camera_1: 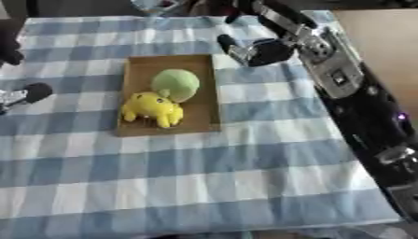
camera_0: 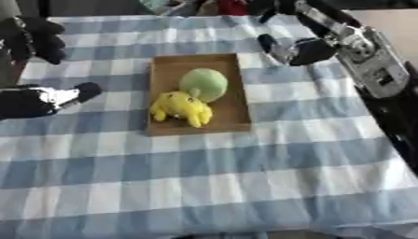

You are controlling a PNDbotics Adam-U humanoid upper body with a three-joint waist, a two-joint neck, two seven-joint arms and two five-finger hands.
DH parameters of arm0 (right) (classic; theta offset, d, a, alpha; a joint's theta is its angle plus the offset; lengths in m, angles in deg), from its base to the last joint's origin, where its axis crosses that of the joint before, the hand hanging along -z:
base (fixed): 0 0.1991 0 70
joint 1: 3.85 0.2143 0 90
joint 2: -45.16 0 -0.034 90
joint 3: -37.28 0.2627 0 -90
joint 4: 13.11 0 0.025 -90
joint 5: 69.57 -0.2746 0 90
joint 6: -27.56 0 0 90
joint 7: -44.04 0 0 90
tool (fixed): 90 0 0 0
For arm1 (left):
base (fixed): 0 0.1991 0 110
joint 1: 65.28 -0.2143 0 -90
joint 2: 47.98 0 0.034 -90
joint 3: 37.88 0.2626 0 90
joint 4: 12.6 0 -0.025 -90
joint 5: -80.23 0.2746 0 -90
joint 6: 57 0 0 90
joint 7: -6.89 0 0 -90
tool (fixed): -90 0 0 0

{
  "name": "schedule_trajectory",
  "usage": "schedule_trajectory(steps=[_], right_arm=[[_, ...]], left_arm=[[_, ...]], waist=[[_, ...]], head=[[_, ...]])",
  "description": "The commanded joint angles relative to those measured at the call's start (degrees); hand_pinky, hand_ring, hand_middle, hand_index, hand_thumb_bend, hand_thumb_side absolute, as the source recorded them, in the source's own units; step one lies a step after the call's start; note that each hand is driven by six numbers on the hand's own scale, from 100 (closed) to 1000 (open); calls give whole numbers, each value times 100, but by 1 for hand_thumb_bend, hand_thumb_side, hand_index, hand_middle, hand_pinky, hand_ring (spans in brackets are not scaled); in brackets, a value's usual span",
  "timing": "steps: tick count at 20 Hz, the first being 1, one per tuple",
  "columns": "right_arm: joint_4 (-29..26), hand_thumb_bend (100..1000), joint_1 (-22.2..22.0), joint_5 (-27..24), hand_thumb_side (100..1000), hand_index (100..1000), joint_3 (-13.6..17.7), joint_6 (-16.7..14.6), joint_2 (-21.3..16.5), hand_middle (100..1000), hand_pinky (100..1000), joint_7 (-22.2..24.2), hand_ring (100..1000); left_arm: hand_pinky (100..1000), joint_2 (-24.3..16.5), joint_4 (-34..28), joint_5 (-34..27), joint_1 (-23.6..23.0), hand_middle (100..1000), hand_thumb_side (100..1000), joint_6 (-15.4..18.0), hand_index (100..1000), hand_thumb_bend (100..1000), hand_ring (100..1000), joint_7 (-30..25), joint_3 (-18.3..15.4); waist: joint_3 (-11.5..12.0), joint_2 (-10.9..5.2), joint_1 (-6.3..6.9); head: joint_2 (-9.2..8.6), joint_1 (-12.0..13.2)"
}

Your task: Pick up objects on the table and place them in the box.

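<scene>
Shallow cardboard box [camera_0: 237, 93]: fuzzy yellow plush [camera_0: 181, 108], round green plush [camera_0: 204, 83]. Checked cloth desk [camera_0: 245, 172]. Right robot hand [camera_0: 286, 49]: fingers open, empty. Left robot hand [camera_0: 49, 98]: fingers indiscernible.

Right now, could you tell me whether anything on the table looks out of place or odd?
Nothing stands out. The yellow plush toy and green ball lie inside the box, which sits flat on the checked tablecloth.
</scene>
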Motion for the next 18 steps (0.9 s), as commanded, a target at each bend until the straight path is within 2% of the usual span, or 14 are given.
schedule_trajectory(steps=[1,4,10,14,18], right_arm=[[-842,100,-273,-583,452,813,310,380,-381,806,726,-98,826],[-1353,100,-742,-871,445,810,608,645,-410,797,718,-289,819],[-2011,100,-1528,-1111,463,800,1166,1086,-158,781,708,-708,806],[-2232,100,-1805,-1101,469,788,1340,1235,-35,772,706,-856,800],[-2373,100,-1977,-1075,479,784,1420,1313,117,766,706,-881,796]], left_arm=[[576,-88,-6,28,-15,535,195,10,701,823,560,134,-127],[572,-63,26,21,-100,531,187,23,696,819,558,228,-170],[575,41,65,-38,-235,527,178,75,691,812,555,404,-226],[575,73,67,-65,-316,526,178,115,691,810,554,474,-251],[569,105,45,-64,-355,524,183,167,692,805,550,520,-276]], waist=[[-18,-80,23],[-47,-59,42],[-102,-23,56],[-130,-17,60],[-154,-12,58]], head=[[59,78],[81,116],[84,283],[84,452],[71,469]])
